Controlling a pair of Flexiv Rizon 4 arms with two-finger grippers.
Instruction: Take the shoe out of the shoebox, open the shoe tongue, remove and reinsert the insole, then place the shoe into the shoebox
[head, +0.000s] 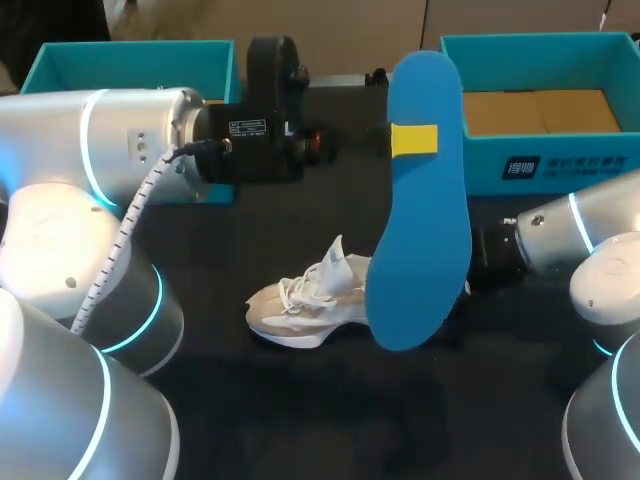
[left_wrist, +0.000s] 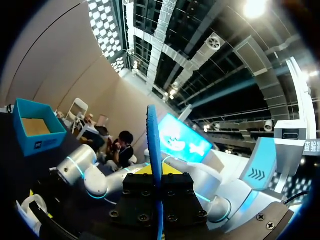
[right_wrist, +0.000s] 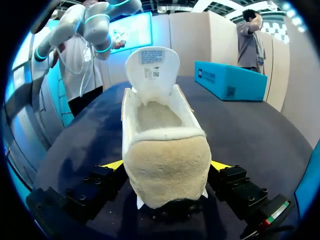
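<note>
A beige shoe lies on the black table with its tongue pulled upright. My left gripper is shut on the blue insole and holds it on end in the air, above and in front of the shoe. In the left wrist view the insole shows edge-on between the fingers of that gripper. My right gripper stands open with the shoe's heel between its yellow fingertips. In the head view the insole hides the right gripper.
A teal shoebox lined with brown paper stands at the back right. A second teal box part sits at the back left, behind my left arm. The right arm comes in low from the right.
</note>
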